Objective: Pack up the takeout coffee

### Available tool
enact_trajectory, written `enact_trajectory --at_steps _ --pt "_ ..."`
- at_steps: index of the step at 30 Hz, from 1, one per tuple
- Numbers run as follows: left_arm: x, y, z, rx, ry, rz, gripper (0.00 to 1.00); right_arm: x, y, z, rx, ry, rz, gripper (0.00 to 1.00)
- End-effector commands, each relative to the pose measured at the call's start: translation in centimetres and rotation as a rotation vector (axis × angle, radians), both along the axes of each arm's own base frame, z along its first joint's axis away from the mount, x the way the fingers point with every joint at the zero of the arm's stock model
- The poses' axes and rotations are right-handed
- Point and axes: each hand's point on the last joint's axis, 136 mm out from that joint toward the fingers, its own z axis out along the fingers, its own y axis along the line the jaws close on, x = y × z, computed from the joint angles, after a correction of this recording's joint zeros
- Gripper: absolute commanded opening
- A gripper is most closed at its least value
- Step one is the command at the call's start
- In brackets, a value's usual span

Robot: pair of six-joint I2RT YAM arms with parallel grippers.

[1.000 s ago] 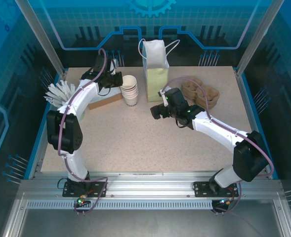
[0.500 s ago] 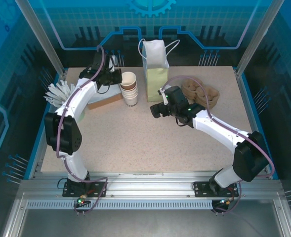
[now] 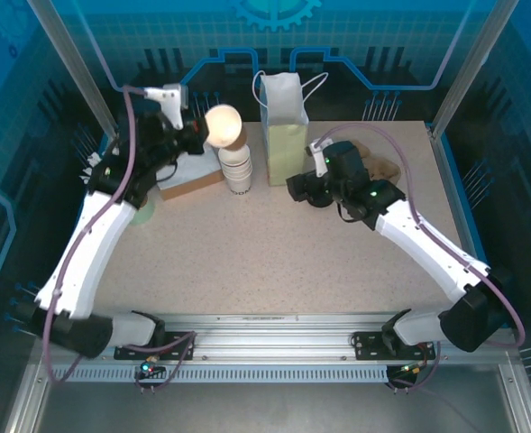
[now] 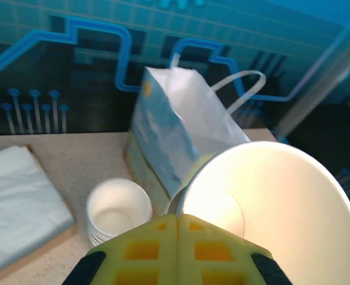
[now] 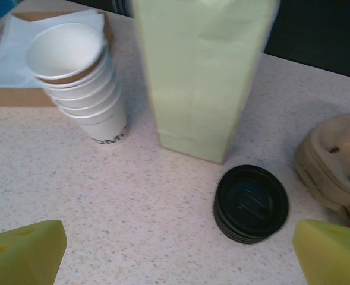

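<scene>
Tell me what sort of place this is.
Probably a robot test cell staged as a takeout coffee counter: aluminium framing and blue printed panels wall it in, and stacked paper cups, a paper bag and black lids stand inside.

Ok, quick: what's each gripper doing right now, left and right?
Left gripper: shut on a lidless white paper cup, pinching its wall.
Right gripper: open, holding nothing, above the black lids.
</scene>
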Motion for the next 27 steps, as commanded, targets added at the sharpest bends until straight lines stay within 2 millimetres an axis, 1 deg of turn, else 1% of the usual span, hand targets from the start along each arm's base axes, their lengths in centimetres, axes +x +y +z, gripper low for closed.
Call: enact_trajectory --at_steps 1,4,7,9,12,15,18,22,27 --pt "-1.3 -2.1 -5.9 0.001 0.115 -0.031 0.02 -0.4 -2.7 -2.5 -0.001 0.124 -0.036 0.99" --pt "-3.6 -4.7 -9.8 0.02 0.184 -0.102 0.02 0.2 -5.0 -4.3 0.043 0.187 -0.098 0.98" --pt "-5.8 -7.9 -14.3 0.058 0.231 -0.176 0.02 0.9 -6.9 -6.1 0.075 0.231 -0.159 0.97" --pt "-6.9 -9.7 -17.1 0.084 0.265 -0.215 0.02 1.3 -7.5 -7.2 0.086 0.257 -0.18 0.96" --pt "-8.1 -11.8 -20.8 0.142 0.303 -0.254 0.02 1.8 -7.8 -8.7 0.085 0.292 -0.193 0.94" --pt "-8.3 -12.6 -23.9 0.177 0.343 -0.258 0.02 2.1 -7.6 -9.9 0.081 0.321 -0.192 0.93" --pt "-8.2 -12.9 -26.0 0.221 0.37 -0.252 0.03 2.2 -7.4 -10.9 0.078 0.346 -0.188 0.92" --pt "-8.1 -12.7 -27.7 0.272 0.374 -0.241 0.04 2.1 -7.3 -11.5 0.078 0.364 -0.181 0.92" --pt "-8.1 -12.4 -29.7 0.309 0.399 -0.233 0.05 1.8 -7.1 -11.8 0.082 0.373 -0.176 0.92"
